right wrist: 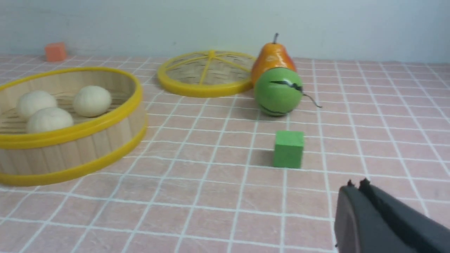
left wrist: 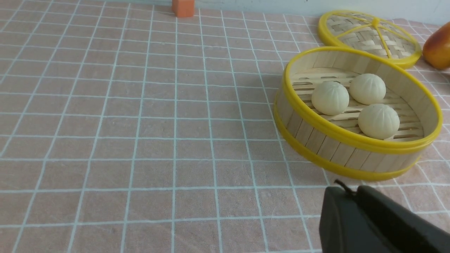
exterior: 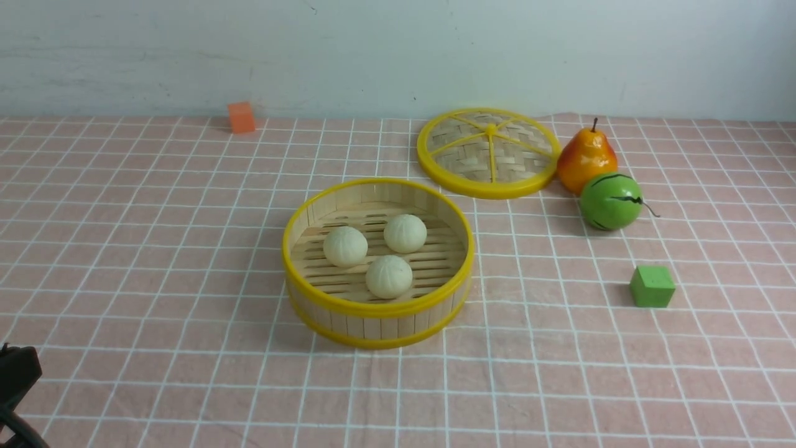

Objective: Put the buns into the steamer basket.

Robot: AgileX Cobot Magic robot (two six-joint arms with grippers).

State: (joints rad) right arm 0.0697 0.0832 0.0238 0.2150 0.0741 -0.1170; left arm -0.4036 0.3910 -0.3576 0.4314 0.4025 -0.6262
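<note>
The steamer basket (exterior: 377,307) stands in the middle of the table. Three cream-white buns lie on its slatted floor: one at the left (exterior: 345,246), one at the back right (exterior: 405,233), one at the front (exterior: 388,276). The basket (left wrist: 351,140) with the buns also shows in the left wrist view, and in the right wrist view (right wrist: 70,133). My left gripper (left wrist: 351,191) is shut and empty, near the table's front left, short of the basket. My right gripper (right wrist: 357,186) is shut and empty, near the front right, short of the green cube. A bit of the left arm (exterior: 15,373) shows in the front view; the right arm does not.
The flat woven lid (exterior: 489,152) lies behind the basket to the right. A pear (exterior: 585,158) and a green striped melon (exterior: 610,201) stand next to it. A green cube (exterior: 652,286) sits to the right of the basket. An orange cube (exterior: 241,117) sits at the back left.
</note>
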